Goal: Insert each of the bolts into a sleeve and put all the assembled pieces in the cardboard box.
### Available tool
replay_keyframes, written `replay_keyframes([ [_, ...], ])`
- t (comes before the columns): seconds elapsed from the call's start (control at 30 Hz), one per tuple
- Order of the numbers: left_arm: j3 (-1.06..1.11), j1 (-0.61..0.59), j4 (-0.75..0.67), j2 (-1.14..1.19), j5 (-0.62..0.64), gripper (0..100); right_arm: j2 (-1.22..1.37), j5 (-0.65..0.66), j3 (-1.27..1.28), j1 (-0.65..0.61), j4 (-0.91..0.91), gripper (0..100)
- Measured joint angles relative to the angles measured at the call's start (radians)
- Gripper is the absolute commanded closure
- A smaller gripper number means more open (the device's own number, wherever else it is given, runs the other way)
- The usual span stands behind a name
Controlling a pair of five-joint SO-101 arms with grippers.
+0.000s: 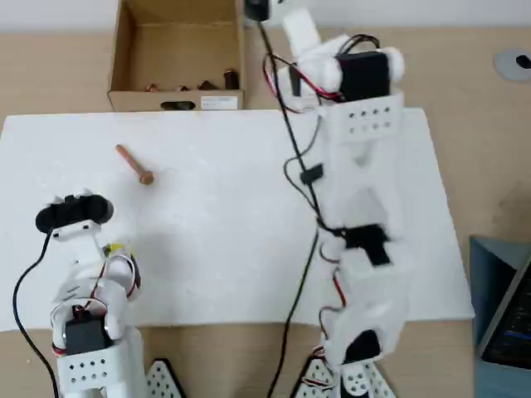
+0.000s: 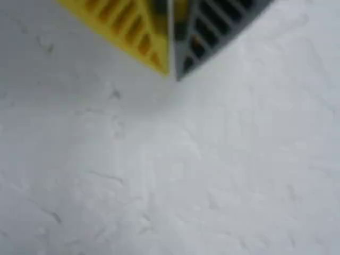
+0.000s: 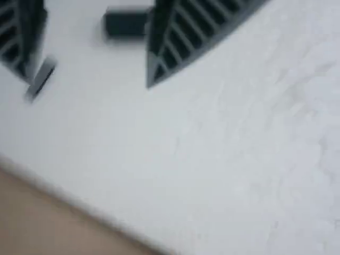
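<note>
The bolt [image 1: 133, 163] lies alone on the white mat [image 1: 249, 249], at about 10 o'clock from the middle of the mat in the high view. It is well apart from both arms. Its long axis runs from between 10 and 11 o'clock down to between 4 and 5 o'clock, and the thicker head is at the lower end. The cardboard box [image 1: 122, 50] stands at 12 o'clock from the bolt, just past the mat edge, with several assembled pieces [image 1: 191, 84] along its near wall.

The left arm [image 1: 83, 274] is folded at 7 o'clock of the mat, so the bolt lies at about 1 o'clock from it. The left gripper [image 2: 171, 71] has its yellow and grey fingers together at the tips, just over bare mat, holding nothing. The right arm [image 1: 365, 166] stretches toward 12 o'clock beside the box. The right gripper [image 3: 90, 77] has its fingers apart and empty. A small dark piece [image 3: 125, 24] lies beyond them; it is perhaps a sleeve, but we cannot be sure.

We judge the left arm is nearer to the bolt. Its fingers should first part and then close across the slanted shaft.
</note>
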Motion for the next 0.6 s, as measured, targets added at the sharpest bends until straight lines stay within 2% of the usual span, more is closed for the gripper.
replay_keyframes([
  [0.3, 0.000, 0.000, 0.000, 0.000, 0.000, 100, -0.235, -0.327, 0.509, 0.037, 0.000, 83.8],
  [0.43, 0.000, 0.000, 0.000, 0.000, 0.000, 100, -0.244, -0.476, 0.643, 0.038, 0.000, 83.6],
  [0.6, 0.000, 0.000, 0.000, 0.000, 0.000, 100, -0.241, -0.595, 0.729, 0.038, 0.000, 83.6],
])
